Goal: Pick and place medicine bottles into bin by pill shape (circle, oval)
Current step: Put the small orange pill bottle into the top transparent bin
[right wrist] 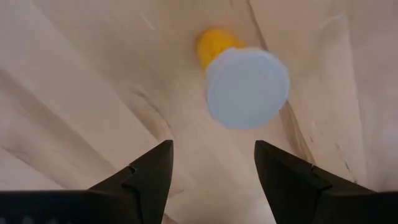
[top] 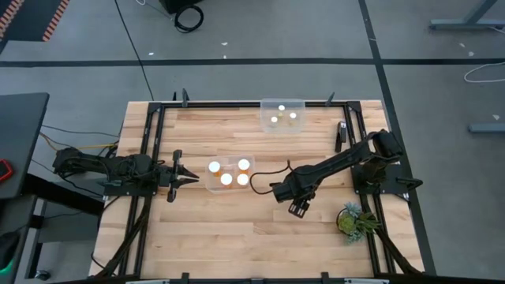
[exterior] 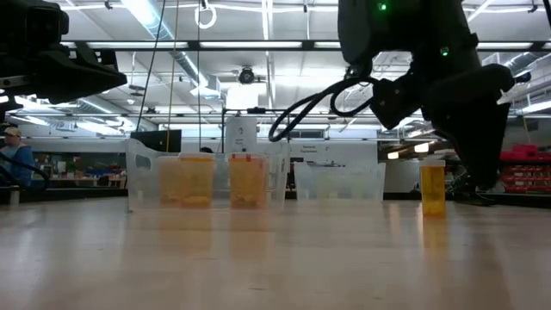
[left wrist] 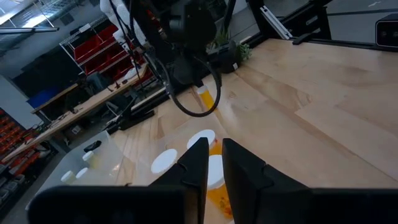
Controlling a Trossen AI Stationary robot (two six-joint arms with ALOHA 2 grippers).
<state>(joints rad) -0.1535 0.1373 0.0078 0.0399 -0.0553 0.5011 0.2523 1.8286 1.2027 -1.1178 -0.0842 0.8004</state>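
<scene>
My right fingers [right wrist: 211,180] hang spread above the bench [right wrist: 74,81], the upright medicine bottle [right wrist: 247,87] just ahead of them, axis vertical; my left fingers [left wrist: 214,165], slightly apart, wait by the nearer bin [top: 229,175].

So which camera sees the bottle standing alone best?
Right wrist view: the lone bottle is close, white cap facing the camera. Low view shows its orange side, left wrist a glimpse, high view nothing.

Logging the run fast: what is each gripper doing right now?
Left gripper: slightly open, empty, beside the near bin.
Right gripper: open, empty, above a loose bottle.
</scene>
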